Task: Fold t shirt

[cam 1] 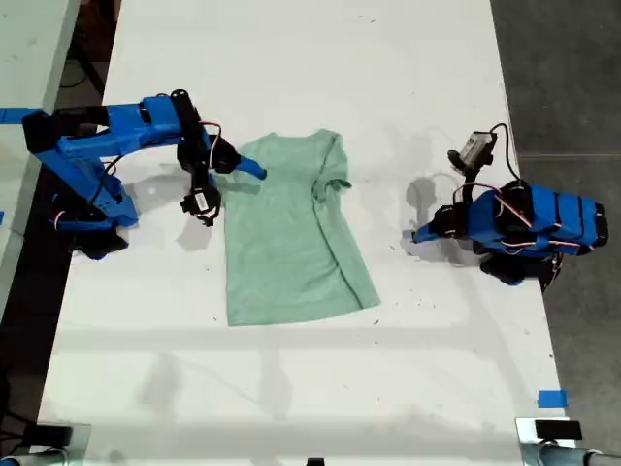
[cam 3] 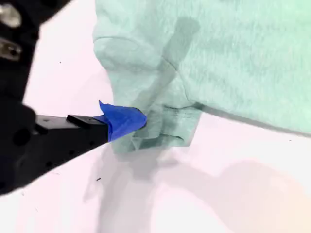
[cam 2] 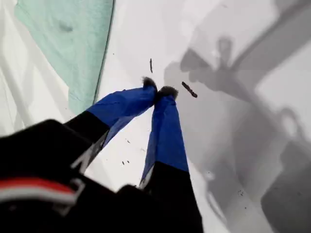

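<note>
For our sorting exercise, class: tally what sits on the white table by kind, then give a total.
Pale mint-green cloth t-shirt: 1
Blue robot arms, my first gripper and my second gripper: 2
Blue tape piece: 1
Total: 4

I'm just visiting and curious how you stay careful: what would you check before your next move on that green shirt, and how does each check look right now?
1. Shirt lies flat: not ok. The t shirt is partly folded, one sleeve turned over onto its body.
2. Second end effector on cloth: ok. Its blue tip is at a bunched sleeve edge.
3. Cloth actually pinched: cannot tell; only one finger shows.
4. First end effector out of the way: ok. It is shut, empty, over bare table, beside the shirt's edge.
5. Space for folding: ok around the shirt.
6. Loose camera wires by the arms: cannot tell if they'd snag.
</note>
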You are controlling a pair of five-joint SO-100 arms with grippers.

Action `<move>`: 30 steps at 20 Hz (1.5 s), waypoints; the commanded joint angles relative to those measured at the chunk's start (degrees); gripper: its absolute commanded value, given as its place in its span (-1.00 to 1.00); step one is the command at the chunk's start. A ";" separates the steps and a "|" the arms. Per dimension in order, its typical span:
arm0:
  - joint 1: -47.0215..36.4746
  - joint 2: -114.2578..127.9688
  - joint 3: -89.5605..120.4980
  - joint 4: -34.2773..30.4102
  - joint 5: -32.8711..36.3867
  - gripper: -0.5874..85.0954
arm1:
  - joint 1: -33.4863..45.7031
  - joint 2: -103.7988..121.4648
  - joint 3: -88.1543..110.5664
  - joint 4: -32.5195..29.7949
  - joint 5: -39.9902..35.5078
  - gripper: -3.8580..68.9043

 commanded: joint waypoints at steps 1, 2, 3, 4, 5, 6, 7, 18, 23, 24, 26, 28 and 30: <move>0.09 0.70 -3.69 -0.79 0.26 -0.50 | -0.62 -0.26 0.09 1.49 -0.88 -0.79; -0.62 2.46 -3.34 -0.26 0.18 -0.53 | -0.70 -0.26 0.09 1.49 -0.88 -0.79; -1.05 4.83 -2.02 -0.44 0.53 -0.59 | -0.70 -0.26 0.09 1.49 -0.88 -0.79; -1.05 6.94 -0.53 -0.97 1.58 -0.66 | -0.70 -0.26 0.09 1.49 -0.88 -0.79; -0.97 9.23 1.58 -1.32 1.67 -0.82 | -0.70 -0.26 0.09 1.49 -0.88 -0.79; -1.23 11.69 4.04 -2.11 1.41 -0.87 | -0.70 -0.26 0.09 1.49 -0.88 -0.80; -1.76 13.89 6.59 -2.90 1.41 -0.88 | -0.53 -0.26 0.09 1.49 -0.88 -0.80; -2.20 4.83 10.99 -7.29 2.29 -0.51 | -0.53 -0.26 0.09 1.49 -0.88 -0.79; -0.44 -2.46 9.84 -10.55 1.76 -0.52 | -0.62 -0.26 0.09 1.41 -0.88 -0.79; -0.53 -2.29 9.58 -10.81 1.93 -0.52 | -0.62 -0.26 0.09 1.41 -0.88 -0.79; -0.79 -2.64 9.49 -11.07 2.90 -0.61 | -0.70 -0.26 0.09 1.41 -0.88 -0.79; -1.32 -4.48 10.37 -11.78 3.34 -0.85 | -0.79 -0.26 0.09 1.41 -0.97 -0.79; -0.53 -7.38 10.20 -13.71 5.36 -0.99 | -0.79 -0.26 0.09 1.41 -0.97 -0.79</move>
